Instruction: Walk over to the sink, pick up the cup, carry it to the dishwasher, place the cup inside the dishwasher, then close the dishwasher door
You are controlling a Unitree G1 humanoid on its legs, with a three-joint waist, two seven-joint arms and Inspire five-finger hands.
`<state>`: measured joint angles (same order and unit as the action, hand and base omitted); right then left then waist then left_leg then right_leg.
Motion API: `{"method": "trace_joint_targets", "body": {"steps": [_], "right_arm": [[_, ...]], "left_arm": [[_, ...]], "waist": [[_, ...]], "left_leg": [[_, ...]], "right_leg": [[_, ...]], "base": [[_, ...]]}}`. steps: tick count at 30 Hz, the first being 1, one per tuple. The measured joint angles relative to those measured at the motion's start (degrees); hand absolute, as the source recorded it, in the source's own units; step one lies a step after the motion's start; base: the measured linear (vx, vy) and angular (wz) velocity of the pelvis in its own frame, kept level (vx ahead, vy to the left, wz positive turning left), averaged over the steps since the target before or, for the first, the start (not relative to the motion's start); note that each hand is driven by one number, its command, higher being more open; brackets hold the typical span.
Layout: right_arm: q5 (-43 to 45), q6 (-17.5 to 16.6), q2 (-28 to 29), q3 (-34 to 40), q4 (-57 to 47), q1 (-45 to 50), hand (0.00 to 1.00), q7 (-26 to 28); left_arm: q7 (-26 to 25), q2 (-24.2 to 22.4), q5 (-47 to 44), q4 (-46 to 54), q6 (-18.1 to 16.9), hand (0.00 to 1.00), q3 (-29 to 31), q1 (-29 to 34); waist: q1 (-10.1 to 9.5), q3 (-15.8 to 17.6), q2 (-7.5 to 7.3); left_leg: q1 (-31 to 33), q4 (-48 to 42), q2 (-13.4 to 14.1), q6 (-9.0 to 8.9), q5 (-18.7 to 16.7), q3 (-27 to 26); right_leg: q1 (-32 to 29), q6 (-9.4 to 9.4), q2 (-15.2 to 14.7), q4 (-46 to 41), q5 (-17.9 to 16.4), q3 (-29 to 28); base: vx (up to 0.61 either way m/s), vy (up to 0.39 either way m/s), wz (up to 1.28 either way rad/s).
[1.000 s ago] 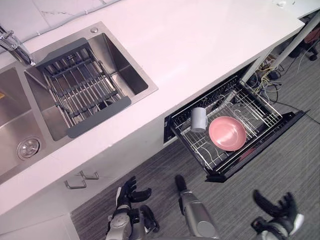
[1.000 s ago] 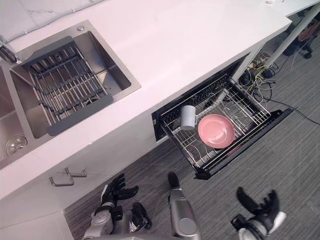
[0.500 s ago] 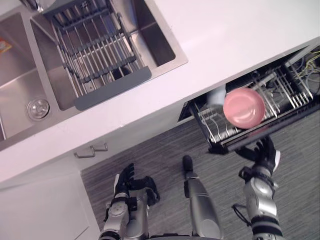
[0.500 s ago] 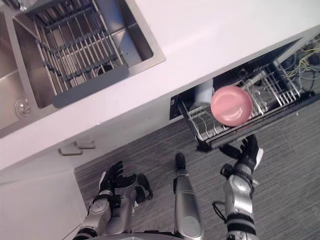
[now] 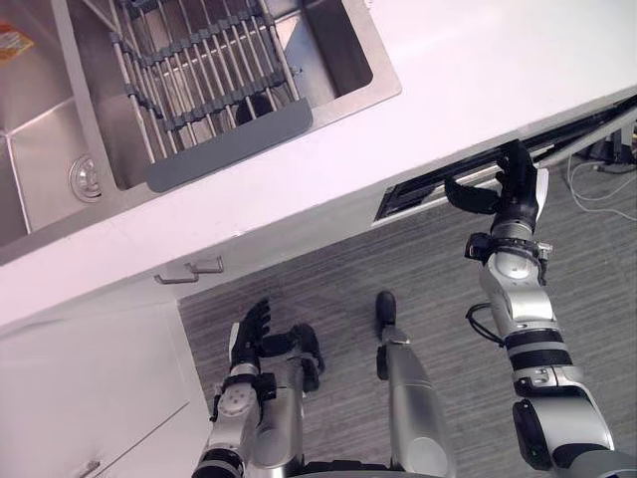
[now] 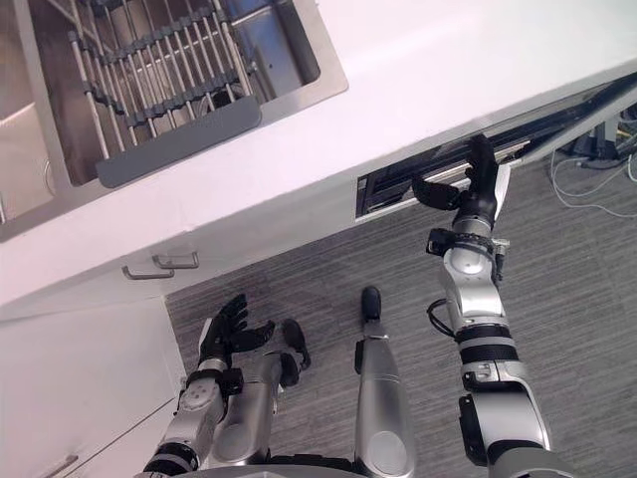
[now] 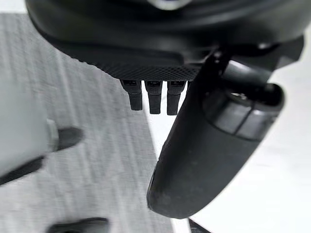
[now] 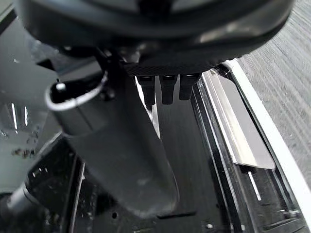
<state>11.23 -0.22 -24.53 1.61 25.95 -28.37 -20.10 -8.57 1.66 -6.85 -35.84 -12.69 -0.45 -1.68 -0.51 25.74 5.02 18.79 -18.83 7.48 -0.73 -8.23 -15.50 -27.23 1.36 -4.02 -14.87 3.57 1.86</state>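
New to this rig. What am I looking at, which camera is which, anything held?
A two-legged humanoid with two arms ending in dark fingered hands. The two wide pictures come from a stereo camera on its head, looking down; the two close ones from a camera on each wrist, looking along that hand. A white counter holds a steel sink with a dark grey rack in it. The right hand lays straight fingers against the dishwasher door, nearly shut, a dark gap left. The left hand hangs open beside the left leg. Neither hand holds anything.
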Motion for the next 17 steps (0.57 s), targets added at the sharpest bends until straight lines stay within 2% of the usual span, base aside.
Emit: {"method": "trace_joint_targets", "body": {"steps": [2,5,8,12,17], "right_arm": [[-2.0,-0.26,0.47,-0.11,-2.32,4.27,0.9,2.75],[-2.61,-2.38,4.26,1.4,-6.41,12.94,0.9,5.5],[-5.35,-4.61,6.2,1.26,-6.99,23.41,0.9,10.67],[-9.46,-4.82,12.38,1.33,-3.53,33.43,0.9,14.49],[-13.01,-4.8,15.84,1.51,4.34,36.5,0.9,15.97]], "left_arm": [[0.02,0.42,0.0,0.03,0.01,0.9,-0.01,0.0],[0.42,1.73,0.06,-0.26,0.34,0.9,-0.16,0.34],[1.45,3.17,0.06,-0.93,1.35,0.9,-0.06,2.12],[2.69,4.83,0.14,-0.94,1.73,0.9,0.13,5.69],[3.87,6.29,0.9,-1.1,2.62,0.9,0.74,7.67]], "waist": [[-0.04,-0.05,0.0],[0.19,-0.9,-0.02],[0.46,-5.59,-0.33],[0.69,-12.06,-1.9],[0.87,-15.64,-4.23]], "left_leg": [[-1.56,1.64,-0.04,-0.5,0.66,1.45],[-4.44,4.89,-0.27,-1.5,2.29,4.54],[-6.75,7.66,-0.39,-1.9,3.59,7.64],[-11.44,10.69,-0.65,-2.15,3.81,10.34],[-14.62,12.29,-1.38,-2.18,3.8,11.89]], "right_leg": [[1.99,-0.39,0.04,0.79,-0.47,1.58],[6.16,-0.73,0.23,2.99,-0.97,4.79],[9.34,-0.81,0.12,4.08,-2.23,8.03],[15.25,-0.62,-0.13,5.81,-3.54,11.17],[20.12,-0.12,-0.54,9.01,-3.32,12.97]], "base": [[-0.01,-0.084,0.4],[0.03,-0.073,0.48],[0.11,-0.039,0.53],[0.15,0.002,0.39],[0.09,0.043,0.21]]}}
